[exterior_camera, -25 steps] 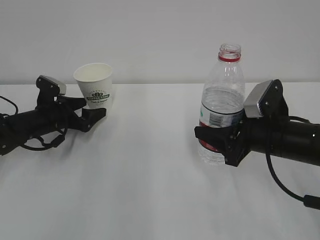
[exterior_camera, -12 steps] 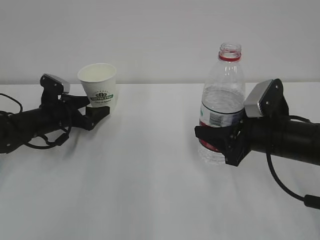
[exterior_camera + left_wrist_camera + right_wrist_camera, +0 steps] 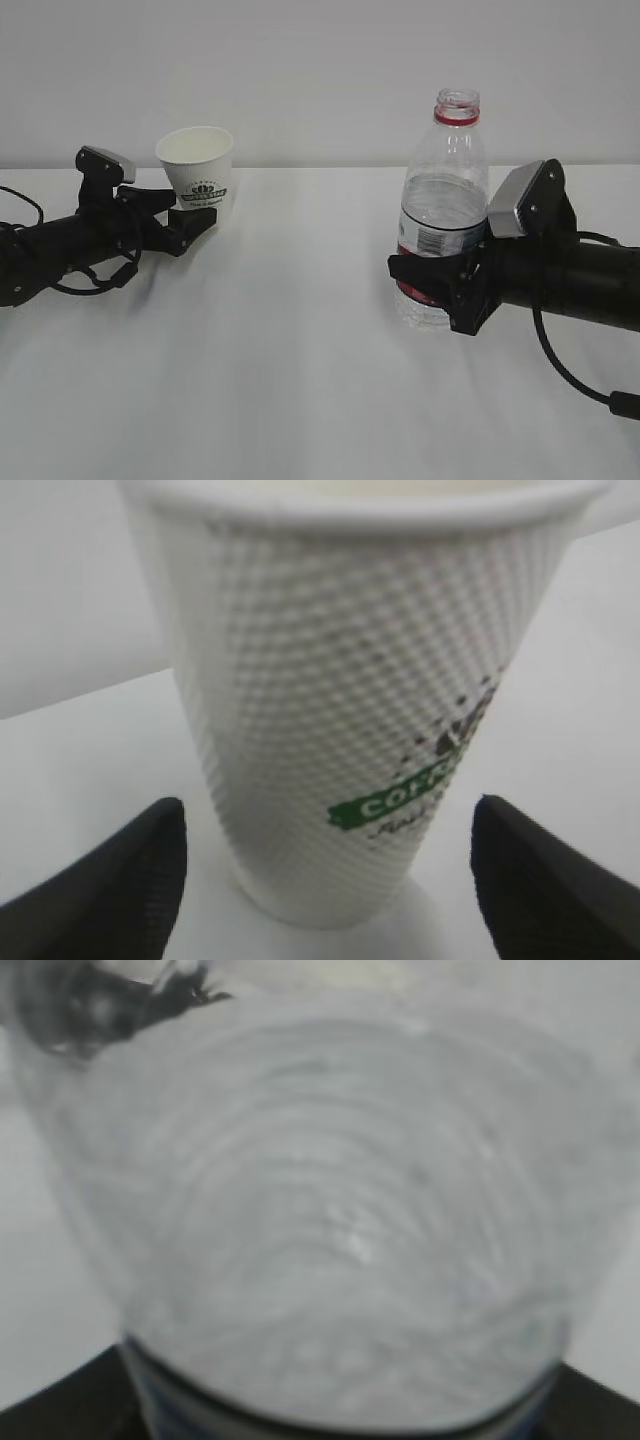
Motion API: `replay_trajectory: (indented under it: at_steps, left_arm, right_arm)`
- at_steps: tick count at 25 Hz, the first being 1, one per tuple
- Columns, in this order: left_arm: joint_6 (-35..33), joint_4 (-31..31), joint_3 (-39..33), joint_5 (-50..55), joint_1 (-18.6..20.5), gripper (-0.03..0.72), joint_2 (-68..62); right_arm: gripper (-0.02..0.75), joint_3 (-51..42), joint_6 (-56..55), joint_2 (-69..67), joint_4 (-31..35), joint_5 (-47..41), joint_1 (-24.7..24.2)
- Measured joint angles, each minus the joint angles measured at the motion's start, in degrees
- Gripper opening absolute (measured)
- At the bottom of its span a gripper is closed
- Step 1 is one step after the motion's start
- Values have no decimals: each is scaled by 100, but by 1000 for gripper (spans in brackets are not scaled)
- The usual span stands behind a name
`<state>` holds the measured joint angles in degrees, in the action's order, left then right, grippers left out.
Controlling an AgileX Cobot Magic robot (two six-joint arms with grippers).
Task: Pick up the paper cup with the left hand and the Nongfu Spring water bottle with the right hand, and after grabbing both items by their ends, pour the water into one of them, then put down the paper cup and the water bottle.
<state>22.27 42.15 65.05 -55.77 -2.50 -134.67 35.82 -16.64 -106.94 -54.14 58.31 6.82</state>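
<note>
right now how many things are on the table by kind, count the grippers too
paper cup: 1
water bottle: 1
robot grippers: 2, the left gripper and the right gripper
total: 4

One paper cup, one water bottle — two arms.
</note>
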Motion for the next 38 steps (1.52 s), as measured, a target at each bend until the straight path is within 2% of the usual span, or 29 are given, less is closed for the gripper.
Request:
replay_trajectory:
  at_steps: [23,38]
  left_arm:
    - [0,0,189,-274,-45,672,-95]
    - [0,68,713,-148,-272,675,-488]
  right_arm:
    - [452,0,-46,0,-75,-34,0]
    - [452,0,-105,0,-86,-101,0]
